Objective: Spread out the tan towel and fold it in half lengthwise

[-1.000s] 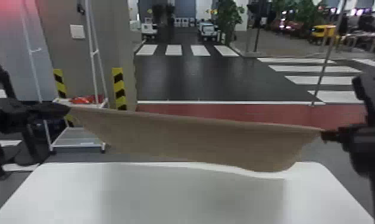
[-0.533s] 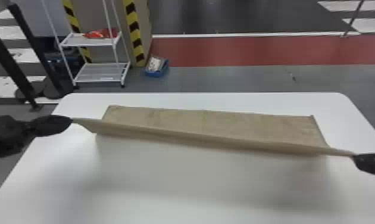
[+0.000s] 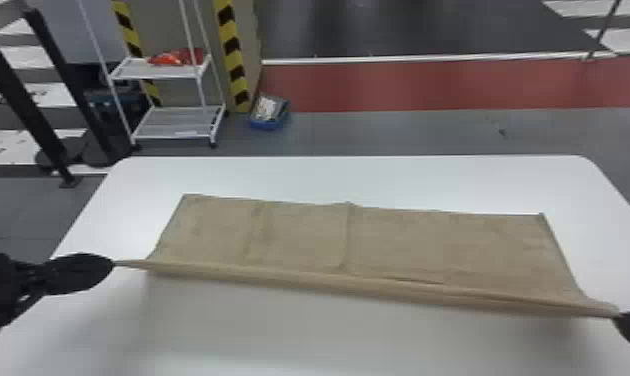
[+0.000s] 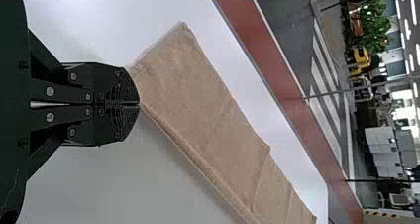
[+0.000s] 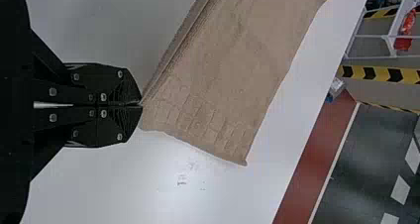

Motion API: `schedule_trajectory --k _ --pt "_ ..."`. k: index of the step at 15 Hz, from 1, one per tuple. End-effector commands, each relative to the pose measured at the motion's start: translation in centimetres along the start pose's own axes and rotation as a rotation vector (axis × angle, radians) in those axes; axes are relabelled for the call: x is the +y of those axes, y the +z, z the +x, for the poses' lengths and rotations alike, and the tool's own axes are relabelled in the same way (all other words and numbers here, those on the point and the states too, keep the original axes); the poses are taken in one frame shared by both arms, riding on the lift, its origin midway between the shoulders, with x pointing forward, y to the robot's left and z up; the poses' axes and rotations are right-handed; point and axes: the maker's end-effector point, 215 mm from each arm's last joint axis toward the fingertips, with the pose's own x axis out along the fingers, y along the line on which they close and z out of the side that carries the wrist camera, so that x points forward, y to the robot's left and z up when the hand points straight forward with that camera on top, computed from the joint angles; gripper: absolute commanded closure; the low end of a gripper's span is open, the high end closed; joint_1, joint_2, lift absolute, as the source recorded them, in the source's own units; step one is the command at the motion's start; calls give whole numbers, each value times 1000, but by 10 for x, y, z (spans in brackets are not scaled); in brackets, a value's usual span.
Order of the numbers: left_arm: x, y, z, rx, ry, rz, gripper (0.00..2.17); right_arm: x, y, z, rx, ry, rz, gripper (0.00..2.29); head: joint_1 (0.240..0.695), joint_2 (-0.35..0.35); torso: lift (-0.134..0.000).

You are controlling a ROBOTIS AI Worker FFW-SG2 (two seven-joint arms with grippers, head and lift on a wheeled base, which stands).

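Since the earlier head-view frames, both grippers have come nearer the robot and lower, and the far part of the towel, airborne in the first frame, now lies on the table. Clock positions refer to the head view, 12 o'clock being farthest. Nearest, at 4 o'clock, the right gripper (image 5: 140,105) is closed on one near corner; at 8 o'clock the left gripper (image 4: 138,104) is closed on the other. Between them the near edge is taut and appears slightly raised. Beyond it the tan towel (image 3: 404,245) rests across the white table (image 3: 354,172), its far edge toward 12 o'clock, with shallow creases. A white shelf cart (image 3: 154,73) stands at 10 o'clock. Spreading appears nearly complete; lowering and releasing the near edge remain. Whether the strip is already doubled cannot be told; if single, the lengthwise fold remains.
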Motion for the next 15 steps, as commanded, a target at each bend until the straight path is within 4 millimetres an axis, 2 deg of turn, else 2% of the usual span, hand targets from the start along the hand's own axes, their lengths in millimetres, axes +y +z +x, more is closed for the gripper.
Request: schedule_trajectory --k 1,5,8,11,15 --pt "5 12 13 45 -7 27 1700 -15 19 17 -7 11 43 1295 695 80 -125" --pt "20 42 49 59 -27 77 1700 -22 39 47 16 34 63 1295 695 51 -125" --pt "31 56 82 80 -56 91 1700 -25 52 64 22 52 75 1291 695 31 -125" --pt "48 66 106 92 -70 93 1700 -43 65 73 33 39 106 1285 695 18 -125" --pt "68 66 129 132 -75 102 1696 -47 72 87 56 43 103 1187 695 4 -125"
